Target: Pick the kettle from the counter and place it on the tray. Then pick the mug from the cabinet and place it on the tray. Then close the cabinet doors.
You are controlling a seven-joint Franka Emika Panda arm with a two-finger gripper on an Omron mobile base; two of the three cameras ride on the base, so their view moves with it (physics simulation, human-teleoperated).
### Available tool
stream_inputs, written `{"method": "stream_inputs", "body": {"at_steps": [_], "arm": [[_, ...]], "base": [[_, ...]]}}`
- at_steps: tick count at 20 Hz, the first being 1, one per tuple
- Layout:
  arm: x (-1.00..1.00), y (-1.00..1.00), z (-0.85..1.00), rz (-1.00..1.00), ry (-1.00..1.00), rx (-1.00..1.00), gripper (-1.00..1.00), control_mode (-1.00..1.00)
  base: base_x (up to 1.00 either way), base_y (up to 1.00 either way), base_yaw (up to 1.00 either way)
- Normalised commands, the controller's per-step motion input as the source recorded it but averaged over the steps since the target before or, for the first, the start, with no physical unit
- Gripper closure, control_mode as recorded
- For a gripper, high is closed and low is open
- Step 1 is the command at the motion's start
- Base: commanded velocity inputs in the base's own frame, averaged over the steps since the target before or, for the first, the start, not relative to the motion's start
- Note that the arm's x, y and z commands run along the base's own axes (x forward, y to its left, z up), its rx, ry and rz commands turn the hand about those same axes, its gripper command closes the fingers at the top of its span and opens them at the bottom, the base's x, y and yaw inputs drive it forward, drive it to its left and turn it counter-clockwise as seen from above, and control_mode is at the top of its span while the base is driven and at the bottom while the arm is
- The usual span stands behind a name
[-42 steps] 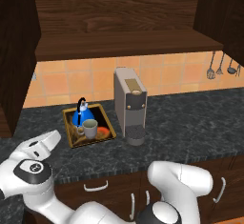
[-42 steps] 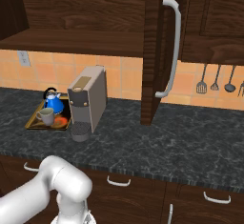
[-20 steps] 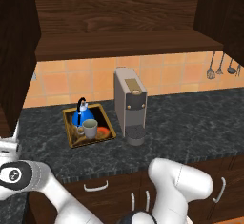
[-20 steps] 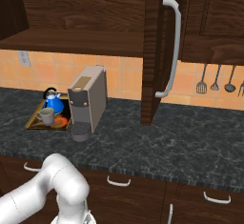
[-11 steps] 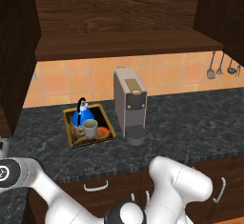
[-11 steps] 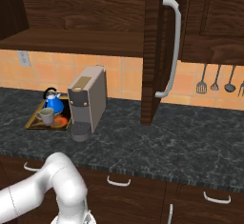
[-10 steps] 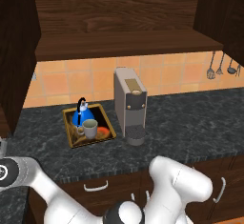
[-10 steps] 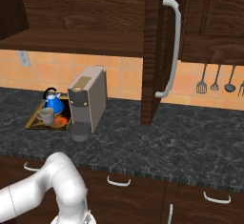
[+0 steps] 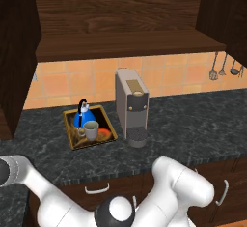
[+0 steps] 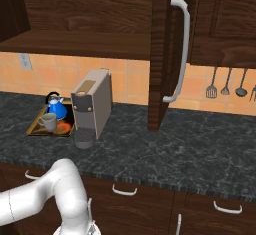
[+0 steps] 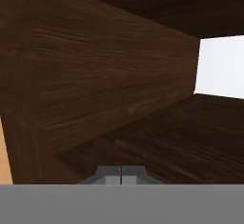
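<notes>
The blue kettle (image 9: 87, 117) (image 10: 56, 108) and the beige mug (image 9: 90, 130) (image 10: 48, 121) stand side by side on the gold-rimmed tray (image 9: 68, 132) (image 10: 34, 130) on the dark counter (image 9: 193, 124). The cabinet (image 9: 125, 45) stands open. Its left door (image 9: 17, 62) and its right door (image 10: 160, 54) with the silver bar handle (image 10: 180, 49) are swung out. My arm reaches off the left edge of the left base view. In the hand view my gripper (image 11: 121, 174) is shut with nothing in it, close against a dark wood panel (image 11: 105, 75).
A tall grey coffee machine (image 9: 131, 105) (image 10: 92, 104) stands just right of the tray. Utensils (image 10: 225, 86) hang on the tiled wall at the right. Drawers with white handles (image 9: 96, 188) run below the counter edge.
My arm has swung further left and down, carrying the hand out of the left base view. Kettle, mug, tray and doors have not moved.
</notes>
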Motion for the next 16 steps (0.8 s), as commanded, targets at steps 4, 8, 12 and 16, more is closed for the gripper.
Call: {"method": "stream_inputs", "body": {"at_steps": [4, 8, 12, 16], "arm": [[-0.18, -0.36, 0.01, -0.02, -0.09, -0.01, 1.0, -1.0], [0.0, -0.21, 0.17, 0.0, 0.0, -0.02, 1.0, -1.0], [0.09, -0.04, 0.11, 0.0, 0.0, -0.06, 1.0, -1.0], [0.1, 0.0, 0.19, 0.0, 0.0, -0.08, 1.0, -1.0]], "base": [[0.0, 0.0, 0.0], [0.0, 0.0, 0.0], [0.0, 0.0, 0.0], [0.0, 0.0, 0.0]]}}
